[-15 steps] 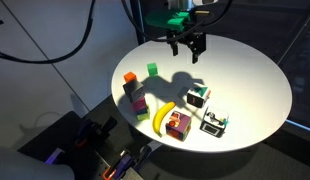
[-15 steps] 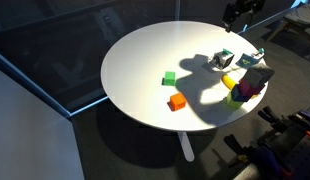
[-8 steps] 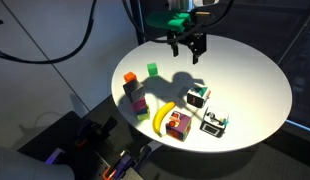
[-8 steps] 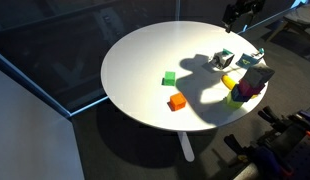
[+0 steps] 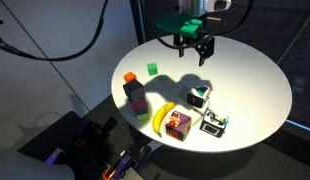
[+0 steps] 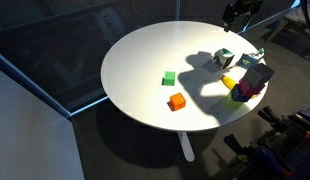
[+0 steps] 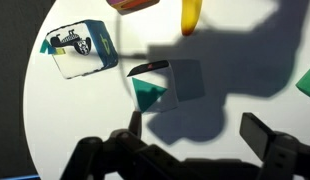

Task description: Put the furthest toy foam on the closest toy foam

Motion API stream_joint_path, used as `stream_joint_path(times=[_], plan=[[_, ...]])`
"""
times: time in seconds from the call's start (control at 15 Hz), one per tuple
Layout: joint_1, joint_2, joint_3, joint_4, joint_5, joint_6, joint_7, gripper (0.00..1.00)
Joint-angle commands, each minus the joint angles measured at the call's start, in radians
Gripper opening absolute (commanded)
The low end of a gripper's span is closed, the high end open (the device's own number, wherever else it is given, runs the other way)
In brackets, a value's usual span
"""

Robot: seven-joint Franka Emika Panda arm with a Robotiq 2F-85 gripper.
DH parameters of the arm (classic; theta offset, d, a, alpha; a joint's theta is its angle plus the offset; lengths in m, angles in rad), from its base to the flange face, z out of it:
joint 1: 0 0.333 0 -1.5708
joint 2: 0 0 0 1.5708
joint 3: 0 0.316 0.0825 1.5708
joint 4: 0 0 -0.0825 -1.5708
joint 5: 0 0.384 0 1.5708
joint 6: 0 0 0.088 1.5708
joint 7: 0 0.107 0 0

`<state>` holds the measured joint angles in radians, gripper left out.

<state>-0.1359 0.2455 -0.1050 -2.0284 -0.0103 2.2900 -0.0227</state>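
Note:
Two toy foam cubes lie near the table's edge: a green one [image 5: 152, 69] [image 6: 169, 78] and an orange one [image 5: 130, 77] [image 6: 176, 101], a short gap apart. My gripper [image 5: 198, 45] [image 6: 238, 12] hangs above the table, well away from both cubes, open and empty. In the wrist view the gripper [image 7: 198, 130] shows its two dark fingers [image 7: 263, 131] spread wide near a small teal-marked cube. A green patch at that view's right edge [image 7: 307, 82] is too cut off to tell what it is.
On the round white table [image 5: 245, 80] are a banana [image 5: 163, 115] [image 7: 192, 15], a white box with a car picture [image 5: 214, 122] [image 7: 80, 48], a small teal-marked cube [image 5: 199, 95] [image 7: 155, 85], a colourful box [image 5: 177, 124] and a purple block stack [image 5: 138, 97].
My gripper has shifted slightly sideways above the table, away from the foam cubes. It stays open. Nothing on the table has moved.

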Motion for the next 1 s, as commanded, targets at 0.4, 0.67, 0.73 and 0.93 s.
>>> stream_joint_path(times=[0.4,0.67,0.73,0.93], plan=[[-0.056,0.134,0.004,0.092,0.074,0.009,-0.175,1.0],[-0.066,0.185,0.003,0.113,0.07,0.02,-0.169,1.0],[-0.069,0.197,0.005,0.114,0.072,0.031,-0.171,1.0],[-0.079,0.229,0.012,0.121,0.073,0.06,-0.193,1.0]])
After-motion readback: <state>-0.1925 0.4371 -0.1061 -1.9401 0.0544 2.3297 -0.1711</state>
